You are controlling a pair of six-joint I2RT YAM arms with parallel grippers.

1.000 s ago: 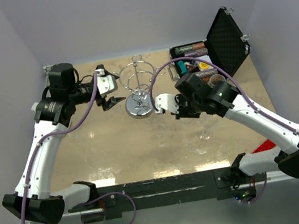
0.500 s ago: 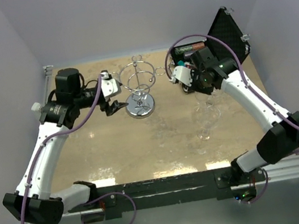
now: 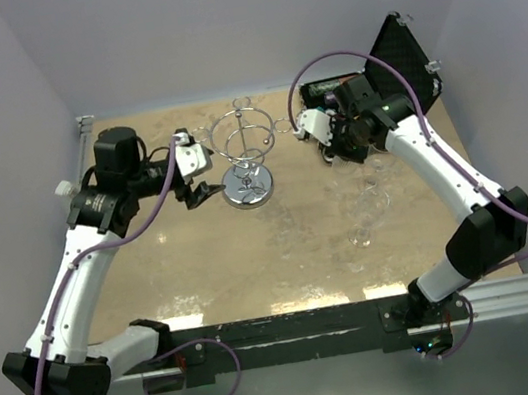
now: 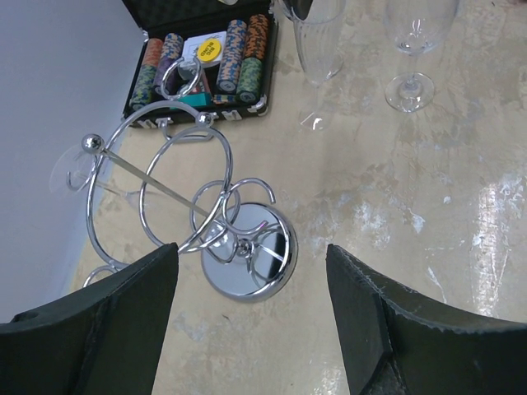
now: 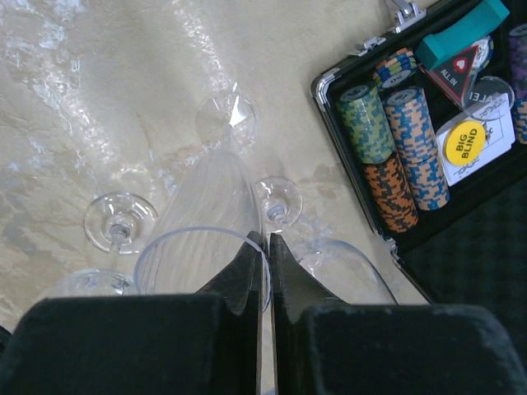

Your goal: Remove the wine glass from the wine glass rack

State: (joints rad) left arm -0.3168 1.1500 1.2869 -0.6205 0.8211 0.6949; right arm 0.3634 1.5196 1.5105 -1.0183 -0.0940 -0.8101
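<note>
right gripper (image 5: 265, 243) clamped on only the thin rim of the wine glass (image 5: 206, 206), clear of the wine glass rack (image 3: 248, 190) at its 3 o'clock, left gripper (image 3: 200, 181) jaws apart at 9: a slip or swing could smash it into the neighbouring glasses (image 5: 120, 222).

Readable text appears only in the right wrist view, all of it inside the black case (image 5: 323, 82) at the far right of the tabletop (image 5: 99, 99).
- Yellow round button (image 5: 464, 141): "BIG BLIND", black print.
- Red-and-black triangular marker (image 5: 451, 72): "ALL IN", white print.
- Clear disc (image 5: 487, 97) beside it: only "ALE" legible, the rest is cut off.

The left wrist view also shows the yellow button (image 4: 210, 49), but the print is too small to read.
</note>
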